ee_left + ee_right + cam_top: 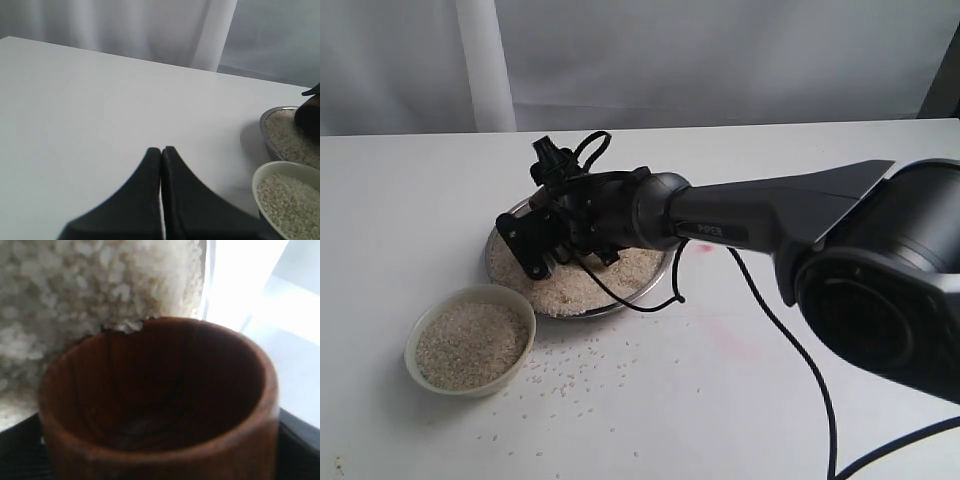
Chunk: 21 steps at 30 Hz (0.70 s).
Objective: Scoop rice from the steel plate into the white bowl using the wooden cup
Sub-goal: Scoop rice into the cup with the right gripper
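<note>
The steel plate [669,264] lies mid-table with a bed of rice [575,290] in it. My right gripper [535,245] reaches low over the plate's left side and is shut on the wooden cup [160,455], which the arm hides in the exterior view. In the right wrist view the cup is tipped with its mouth against the rice [75,290]. Its dark inside looks empty, with a few grains at the far lip. The white bowl [470,388] stands front left of the plate, nearly full of rice [470,345]. My left gripper [161,150] is shut and empty, over bare table.
Loose grains [570,375] are scattered on the white table between the bowl and the plate. A black cable [800,350] trails from the right arm across the table to the front. A white curtain hangs behind the table's far edge.
</note>
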Motion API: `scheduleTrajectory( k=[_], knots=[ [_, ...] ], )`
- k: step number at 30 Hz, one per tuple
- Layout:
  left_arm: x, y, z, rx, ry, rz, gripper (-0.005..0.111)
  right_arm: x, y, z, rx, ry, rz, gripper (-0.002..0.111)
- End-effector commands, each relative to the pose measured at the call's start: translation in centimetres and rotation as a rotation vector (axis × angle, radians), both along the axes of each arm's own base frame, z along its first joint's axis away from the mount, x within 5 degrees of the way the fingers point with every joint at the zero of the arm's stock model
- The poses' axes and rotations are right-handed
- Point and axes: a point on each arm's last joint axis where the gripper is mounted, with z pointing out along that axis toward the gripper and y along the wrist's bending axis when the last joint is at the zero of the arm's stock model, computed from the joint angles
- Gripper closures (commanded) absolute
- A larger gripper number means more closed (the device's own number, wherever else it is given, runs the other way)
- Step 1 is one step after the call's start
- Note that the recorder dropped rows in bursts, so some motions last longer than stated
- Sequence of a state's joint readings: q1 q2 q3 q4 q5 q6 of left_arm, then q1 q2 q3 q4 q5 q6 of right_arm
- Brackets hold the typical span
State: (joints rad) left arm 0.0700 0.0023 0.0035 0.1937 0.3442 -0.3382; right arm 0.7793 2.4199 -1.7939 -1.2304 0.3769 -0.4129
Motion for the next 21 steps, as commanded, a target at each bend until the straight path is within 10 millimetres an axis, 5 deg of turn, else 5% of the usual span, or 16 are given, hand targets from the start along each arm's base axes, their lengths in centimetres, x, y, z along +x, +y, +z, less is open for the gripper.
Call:
scheduleTrajectory(
  k=[1,21],
  knots=[
    [0.0,0.0,0.2,0.002,-0.012,-0.001,0.107,-0.6,0.8,0.2,0.044,0.024,-0.006,0.108],
    [0.0,0.0,0.2,0.002,-0.012,-0.001,0.107,-1.7,1.3,-0.2,0.106,0.117,-0.082,0.108]
  ],
)
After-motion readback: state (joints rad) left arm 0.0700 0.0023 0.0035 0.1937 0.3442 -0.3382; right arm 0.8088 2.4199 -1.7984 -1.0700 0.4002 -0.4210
